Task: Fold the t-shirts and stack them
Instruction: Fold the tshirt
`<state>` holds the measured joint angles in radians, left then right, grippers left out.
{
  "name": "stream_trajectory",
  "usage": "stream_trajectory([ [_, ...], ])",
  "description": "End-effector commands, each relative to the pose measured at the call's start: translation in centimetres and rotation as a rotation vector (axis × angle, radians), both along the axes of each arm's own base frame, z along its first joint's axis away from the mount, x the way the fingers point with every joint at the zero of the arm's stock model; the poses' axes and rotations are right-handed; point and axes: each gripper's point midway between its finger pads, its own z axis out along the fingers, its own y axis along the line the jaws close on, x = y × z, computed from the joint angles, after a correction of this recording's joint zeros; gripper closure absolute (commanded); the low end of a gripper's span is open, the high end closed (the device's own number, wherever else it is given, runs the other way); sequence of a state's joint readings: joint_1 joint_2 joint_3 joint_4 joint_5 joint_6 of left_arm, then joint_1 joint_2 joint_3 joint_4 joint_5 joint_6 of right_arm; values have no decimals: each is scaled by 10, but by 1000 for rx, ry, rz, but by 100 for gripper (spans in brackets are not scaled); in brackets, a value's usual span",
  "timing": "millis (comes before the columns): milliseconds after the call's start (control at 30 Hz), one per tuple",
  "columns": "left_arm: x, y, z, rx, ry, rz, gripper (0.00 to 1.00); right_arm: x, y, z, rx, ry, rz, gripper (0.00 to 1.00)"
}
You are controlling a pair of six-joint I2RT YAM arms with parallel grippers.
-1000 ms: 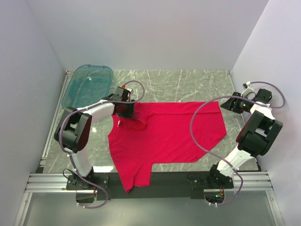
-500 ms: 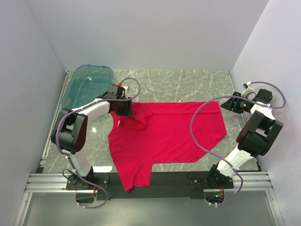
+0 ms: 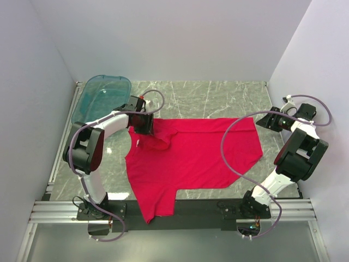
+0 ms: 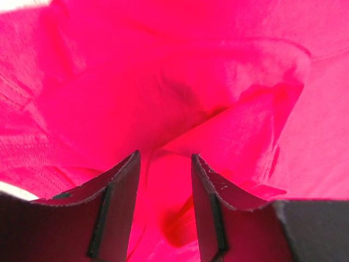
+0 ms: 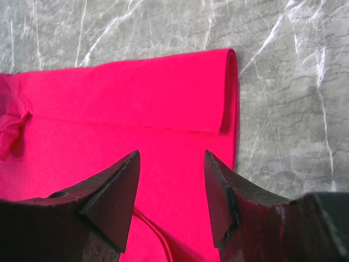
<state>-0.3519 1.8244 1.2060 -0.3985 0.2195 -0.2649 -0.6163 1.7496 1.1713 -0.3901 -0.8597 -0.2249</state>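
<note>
Though rumpled, t-shirt [image 3: 196,155] crosswise, neck leftward.

Looks down from high above and behind the near edge onto the whole desk [image 3: 218,94], presses close against the t-shirt [image 4: 180,82] near the far left corner, rides slightly higher over its fold by the right edge, shares that shirt throughout.

White-black arms [image 3: 113,124] — purple cables [image 3: 224,137]

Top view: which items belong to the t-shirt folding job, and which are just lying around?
Job: red t-shirt; left gripper; right gripper.
Lying about: translucent teal plastic tub, far left corner of the marble table.
</note>
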Motion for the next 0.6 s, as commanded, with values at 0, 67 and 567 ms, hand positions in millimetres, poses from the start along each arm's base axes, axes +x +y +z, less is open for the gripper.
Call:
stream_trajectory([
  [0,4,-1,12,2,-23,-28,53,1,-3,8,17,-21,-2,43],
  [67,3,1,14,6,-28,-27,52,1,-3,7,19,-19,-2,43],
  [567,2,1,3,37,14,-75,56,1,-5,9,40,-23,-6,43],
])
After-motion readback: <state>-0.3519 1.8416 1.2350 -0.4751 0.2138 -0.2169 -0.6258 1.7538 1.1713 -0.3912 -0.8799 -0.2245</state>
